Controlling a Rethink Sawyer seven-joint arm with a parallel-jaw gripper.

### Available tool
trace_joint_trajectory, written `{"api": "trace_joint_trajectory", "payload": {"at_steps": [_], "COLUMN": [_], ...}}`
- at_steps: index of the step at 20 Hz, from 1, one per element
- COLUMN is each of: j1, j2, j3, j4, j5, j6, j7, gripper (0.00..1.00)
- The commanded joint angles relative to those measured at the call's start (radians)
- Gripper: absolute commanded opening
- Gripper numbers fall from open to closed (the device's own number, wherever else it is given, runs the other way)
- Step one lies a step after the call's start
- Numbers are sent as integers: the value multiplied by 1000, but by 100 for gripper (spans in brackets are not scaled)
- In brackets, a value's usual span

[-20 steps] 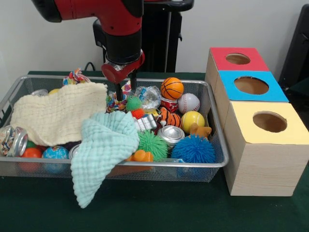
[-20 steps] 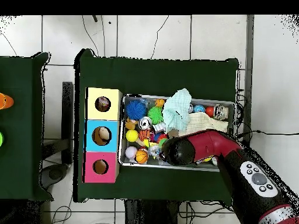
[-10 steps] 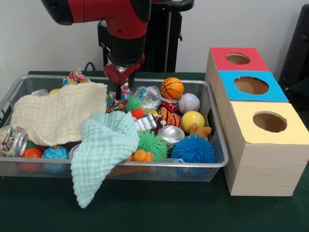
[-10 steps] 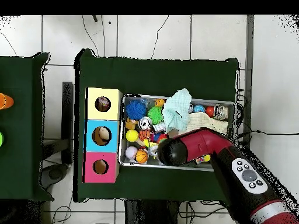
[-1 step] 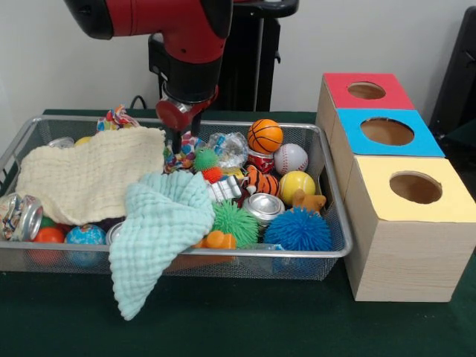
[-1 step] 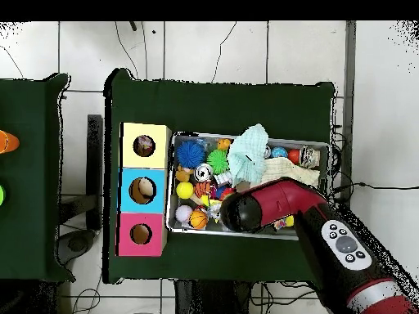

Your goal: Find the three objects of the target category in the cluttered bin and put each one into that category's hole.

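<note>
Wire bin (image 5: 336,249) holds balls, cans and two cloths. Gripper (image 5: 177,143) hangs over the bin's far side beside the cream cloth (image 5: 89,181); it is open, nothing seen held.

Glossy red arm (image 5: 160,18) with black joint bands and a grey button panel.

No readable text, labels, brands, numbers or signs anywhere in either view. Printing on the crushed cans (image 5: 265,206) in the wire bin (image 5: 336,223) too small and blurred to make out. Only plain colours on the hole boxes (image 5: 405,223): red, blue and yellow, without lettering.
</note>
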Motion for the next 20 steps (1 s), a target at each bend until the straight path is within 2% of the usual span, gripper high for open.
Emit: {"api": "trace_joint_trajectory", "payload": {"at_steps": [1,10,11,15,16,20], "j1": [1,-26,-48,-33,-30,-18], "j2": [63,123,142,141,140,131], "j3": [-30,-10,7,-5,-8,-19], "j4": [-112,-120,-116,-128,-131,-141], "j5": [-65,-49,-22,-36,-41,-52], "j6": [65,-5,-22,0,7,33], "j7": [-125,-112,-110,-110,-112,-119], "gripper": [100,100,100,100,0,0]}}
